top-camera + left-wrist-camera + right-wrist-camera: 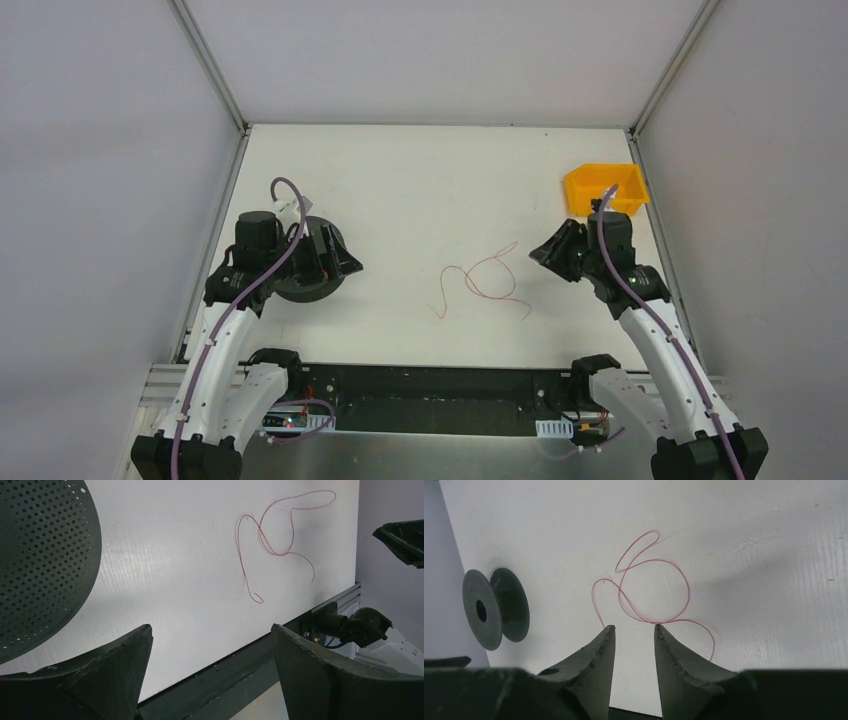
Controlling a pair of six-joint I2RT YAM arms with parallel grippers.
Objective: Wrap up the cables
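The cable is a thin red wire lying in loose loops on the white table, between the two arms. It shows in the left wrist view and the right wrist view. A black two-flanged spool lies on the table under my left wrist; its perforated flange fills that view's left. My left gripper is wide open and empty, well left of the wire. My right gripper is partly open and empty, just right of the wire's loops.
An orange bin stands at the back right, behind my right arm. The spool also shows far off in the right wrist view. The table's front edge and a black rail lie near the wire. Grey walls enclose the table.
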